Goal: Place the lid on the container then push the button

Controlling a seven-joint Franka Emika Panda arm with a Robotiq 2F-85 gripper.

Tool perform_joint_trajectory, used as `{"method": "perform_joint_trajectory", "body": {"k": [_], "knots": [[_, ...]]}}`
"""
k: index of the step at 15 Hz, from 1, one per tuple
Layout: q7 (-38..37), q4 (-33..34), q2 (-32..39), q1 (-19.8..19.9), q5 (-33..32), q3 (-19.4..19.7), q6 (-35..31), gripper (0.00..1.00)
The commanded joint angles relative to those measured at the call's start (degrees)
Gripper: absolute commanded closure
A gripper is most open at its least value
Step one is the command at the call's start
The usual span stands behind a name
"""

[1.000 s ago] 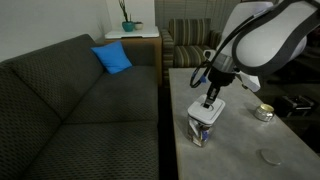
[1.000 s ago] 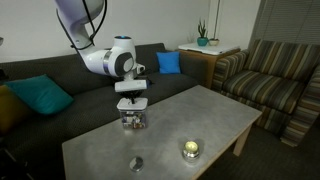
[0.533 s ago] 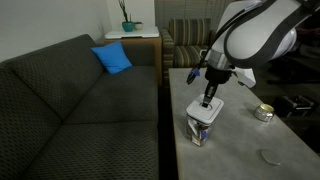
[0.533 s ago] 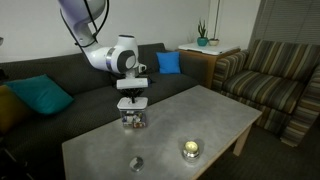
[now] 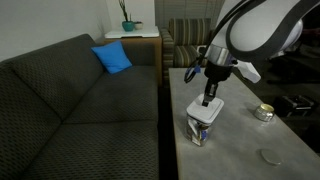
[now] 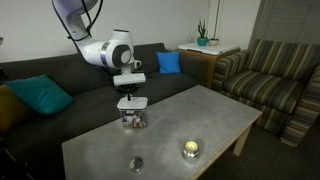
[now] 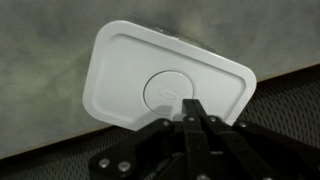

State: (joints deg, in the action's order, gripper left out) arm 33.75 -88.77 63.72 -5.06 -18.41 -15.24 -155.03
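Observation:
The flat white lid (image 7: 160, 75) lies on top of the clear container (image 5: 203, 128) (image 6: 131, 117), which stands near the table's edge by the sofa; it shows in both exterior views. My gripper (image 7: 190, 107) is shut and empty, its fingertips together just above the lid's round centre. In both exterior views the gripper (image 5: 209, 102) (image 6: 128, 100) hangs straight down over the lidded container. The round metallic button object (image 5: 264, 112) (image 6: 190, 149) sits on the table apart from the container.
A small grey disc (image 5: 268, 156) (image 6: 135, 162) lies on the grey table (image 6: 190, 115). A dark sofa (image 5: 80, 100) with a blue cushion (image 5: 113, 58) runs along the table's edge. A striped armchair (image 6: 275, 75) stands beyond the table.
The arm has risen a little, lifting the shut gripper up off the lid. The lid and container stay in place.

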Motion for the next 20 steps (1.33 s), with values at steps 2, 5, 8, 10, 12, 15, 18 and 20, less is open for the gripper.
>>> {"method": "perform_joint_trajectory", "body": {"k": [2,5,8,10,12,15,18,20], "knots": [[3.5,-8.5,-6.5,1.3,-0.5,-0.4,-1.8,1.0],[3.8,-10.9,-8.8,0.7,-0.7,0.4,-1.2,1.0],[3.7,-12.9,-10.3,0.6,-0.6,0.6,-1.0,0.67],[3.4,-14.3,-11.0,0.6,-0.5,0.6,-1.3,0.53],[3.0,-15.3,-11.4,0.5,-0.3,0.7,-1.7,0.39],[2.3,-17.0,-12.0,0.4,-0.1,0.9,-2.2,0.19],[2.0,-18.3,-12.0,0.9,0.0,0.7,-4.0,0.0],[1.9,-18.9,-12.0,0.8,-0.2,0.7,-5.5,0.0]]}}
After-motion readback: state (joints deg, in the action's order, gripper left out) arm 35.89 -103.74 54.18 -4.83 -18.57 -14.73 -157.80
